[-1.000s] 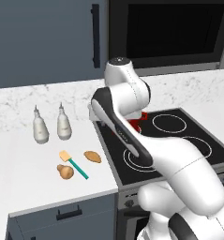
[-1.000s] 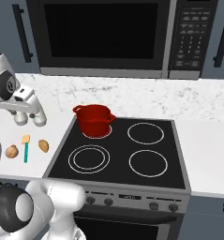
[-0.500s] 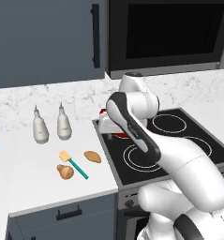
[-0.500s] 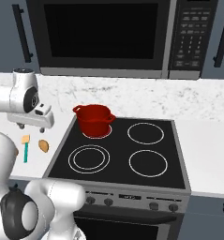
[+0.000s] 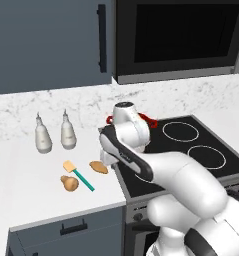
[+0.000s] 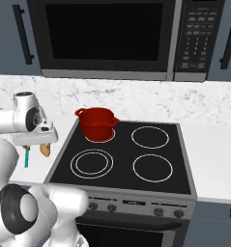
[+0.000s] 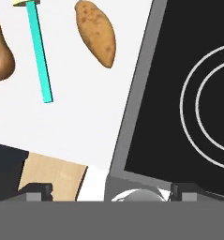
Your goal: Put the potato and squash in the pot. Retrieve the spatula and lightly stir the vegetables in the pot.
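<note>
- gripper low over the worktop edge beside the stove, pointing down; spread of the jaws not readable from any view, nothing seen between them.
- potato lying flat on the worktop, just beside the stove's edge, nearest of the three things to the gripper; seen as a tan oval in the left base view too.
- likely firm, fairly light and smooth-skinned; best taken across the narrow middle, jaws square to the long axis, since the tapered ends could slip out.
- squash on the far side of the spatula from the potato, apart from both; pear-shaped, so a hold on the bulb just below the neck seems safer than on the neck itself. also hard and probably light.
- spatula lying between the two vegetables, teal handle straight, tan blade at the far end; thin and stiff, low on the surface, so a pinch across the handle near mid-length looks right.
- pot upright on the rear left burner, well apart from the vegetables; red, open-topped, seemingly empty inside as far as the right base view shows.
- two pale bottles further back on the worktop, clear of the work.
- neither vegetable in the pot yet; first pick, judged by position, the potato.
</note>
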